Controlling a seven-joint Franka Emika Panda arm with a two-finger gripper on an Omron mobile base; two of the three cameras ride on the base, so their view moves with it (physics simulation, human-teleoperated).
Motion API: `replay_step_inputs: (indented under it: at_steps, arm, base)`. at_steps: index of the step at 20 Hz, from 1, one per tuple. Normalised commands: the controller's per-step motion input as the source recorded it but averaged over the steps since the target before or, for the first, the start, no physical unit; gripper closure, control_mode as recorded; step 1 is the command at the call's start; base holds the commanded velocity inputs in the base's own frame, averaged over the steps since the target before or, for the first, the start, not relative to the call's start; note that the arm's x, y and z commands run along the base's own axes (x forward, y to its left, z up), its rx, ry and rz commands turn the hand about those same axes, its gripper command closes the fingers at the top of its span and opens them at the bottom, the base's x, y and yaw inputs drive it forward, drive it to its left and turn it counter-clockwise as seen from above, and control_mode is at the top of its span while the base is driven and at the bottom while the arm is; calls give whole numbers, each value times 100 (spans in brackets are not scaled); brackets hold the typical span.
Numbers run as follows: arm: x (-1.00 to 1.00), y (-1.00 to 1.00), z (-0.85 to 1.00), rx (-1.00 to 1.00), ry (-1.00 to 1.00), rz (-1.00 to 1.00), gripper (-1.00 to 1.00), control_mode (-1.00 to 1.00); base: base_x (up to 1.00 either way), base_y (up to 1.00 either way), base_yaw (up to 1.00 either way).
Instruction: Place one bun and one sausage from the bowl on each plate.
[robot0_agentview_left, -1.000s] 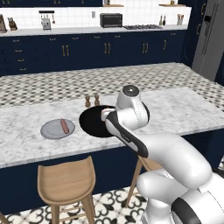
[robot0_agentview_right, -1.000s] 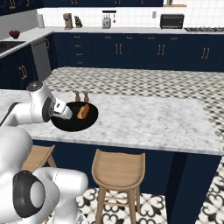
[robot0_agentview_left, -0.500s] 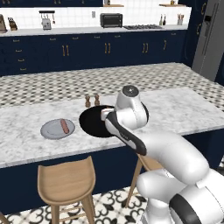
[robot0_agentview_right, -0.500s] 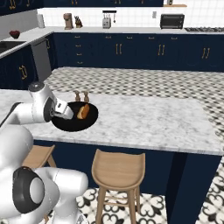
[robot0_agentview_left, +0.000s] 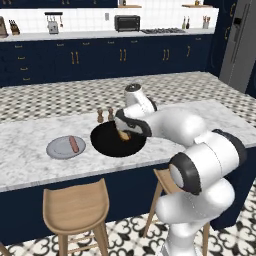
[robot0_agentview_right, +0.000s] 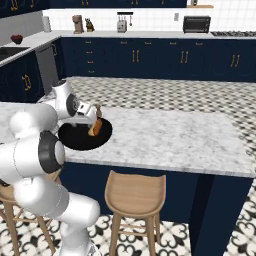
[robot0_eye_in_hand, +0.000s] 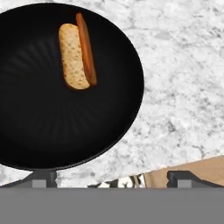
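I've got the gripper (robot0_eye_in_hand: 111, 179) hanging over the near rim of the bowl (robot0_eye_in_hand: 39, 131), jaws spread as wide as they go and nothing between them. In the hand view the two dark tips (robot0_eye_in_hand: 43, 178) sit at the bottom edge, one over the bowl's lip, the other out over the counter (robot0_eye_in_hand: 183, 87) edge with a wooden stool (robot0_eye_in_hand: 188, 168) just below.

Inside the bowl, the two halves of one bun (robot0_eye_in_hand: 73, 57) lie side by side, touching along their length, toward the far part of the bowl. From the left base view the hand (robot0_agentview_left: 131, 125) covers part of that pair; from the right base view the bun (robot0_agentview_right: 95, 127) shows just past the wrist.

My worry here: those two are pressed together. If I come down centred on the seam, I'd judge the jaws could close on both, or shove one aside and roll it against the bowl wall. The half on edge looks slim and smooth, so it may spin or squirt out of a loose pinch. The other half is broad, tan and speckled, probably soft; squeeze hard and it may deform.

Out to the left on the counter, well apart from the bowl, the grey plate (robot0_agentview_left: 59, 150) carries a sausage (robot0_agentview_left: 74, 144) and I see no bun on it. Two small shakers (robot0_agentview_left: 105, 115) stand just beyond the bowl's far rim, something to clip on a careless swing.
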Motion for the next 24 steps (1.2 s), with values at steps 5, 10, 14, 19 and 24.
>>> replay_step_inputs:
  at_steps: [5, 10, 14, 19, 24]
  arm:
    - [76, -33, -46, 14, 6, 0, -100, -100]
    - [22, 4, -26, 12, 7, 0, -100, -100]
    - [26, 71, -57, -16, 2, 0, -100, -100]
    - [36, 67, -44, -36, 0, 3, -100, -100]
    - [18, 8, -25, -30, 0, 0, -100, -100]
  base:
    - [0, 0, 0]
    - [0, 0, 0]
    - [0, 0, 0]
    - [0, 0, 0]
    - [0, 0, 0]
